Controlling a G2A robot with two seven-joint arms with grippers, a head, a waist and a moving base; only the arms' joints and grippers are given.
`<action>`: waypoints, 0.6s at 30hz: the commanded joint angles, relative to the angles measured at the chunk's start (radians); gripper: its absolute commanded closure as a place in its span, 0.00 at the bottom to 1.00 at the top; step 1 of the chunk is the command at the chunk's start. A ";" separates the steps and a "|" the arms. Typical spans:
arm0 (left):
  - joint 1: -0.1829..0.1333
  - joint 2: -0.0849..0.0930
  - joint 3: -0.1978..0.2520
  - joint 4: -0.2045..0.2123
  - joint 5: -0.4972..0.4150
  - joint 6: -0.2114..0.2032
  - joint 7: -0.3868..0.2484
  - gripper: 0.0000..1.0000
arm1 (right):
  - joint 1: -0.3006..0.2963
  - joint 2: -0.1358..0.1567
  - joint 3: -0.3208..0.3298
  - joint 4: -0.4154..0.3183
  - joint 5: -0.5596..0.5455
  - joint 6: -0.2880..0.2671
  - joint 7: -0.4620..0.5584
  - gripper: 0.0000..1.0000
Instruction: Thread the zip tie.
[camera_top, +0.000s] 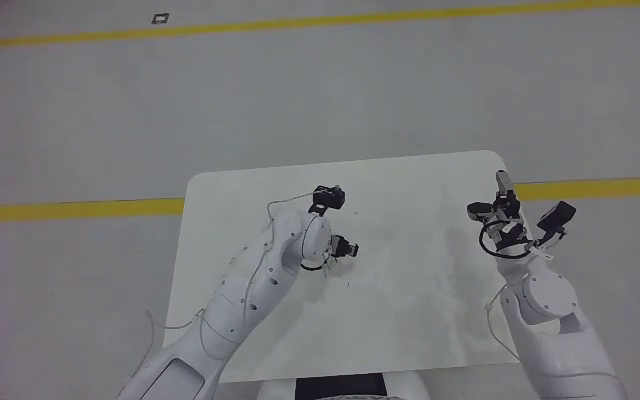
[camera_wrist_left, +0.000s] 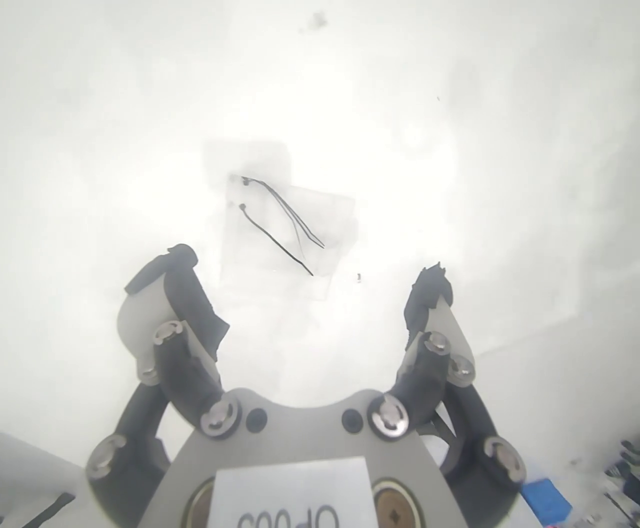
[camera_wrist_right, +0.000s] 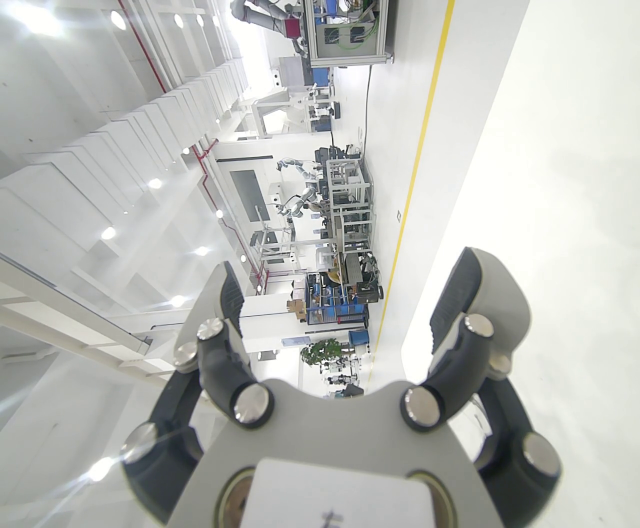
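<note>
Left to right across the white counter (camera_top: 420, 310): the left gripper (camera_wrist_left: 305, 272) hangs above the surface near the counter's middle, its jaws spread wide and holding nothing. Just beyond its fingertips, a few thin black zip ties (camera_wrist_left: 277, 235) lie flat on a clear plastic sheet (camera_wrist_left: 330, 210), with their small heads at the end farther from the gripper. The right gripper (camera_wrist_right: 350, 280) sits at the counter's right edge, also wide and empty, and points out towards the room rather than down.

The step in hand looks like picking up one tie. To do it well, the left gripper should come down on the tie that seems to lie apart from the others. It should pinch close to the head and lift clear of the sheet, so the tail hangs free for the right gripper.

The left wrist view gives the ties' fine lines and heads. The top view gives how well apart the two arms stand.
</note>
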 joint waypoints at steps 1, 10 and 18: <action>-0.006 0.000 0.001 0.002 -0.022 0.007 0.000 0.00 | 0.000 0.000 0.000 0.000 0.000 0.000 0.000 0.00; -0.007 0.002 0.013 0.023 -0.018 0.011 0.001 0.00 | 0.000 0.000 0.000 0.000 0.000 0.000 0.000 0.00; -0.035 -0.002 0.051 0.046 -0.046 0.022 0.000 0.00 | 0.000 0.000 0.000 0.000 0.000 0.000 0.000 0.00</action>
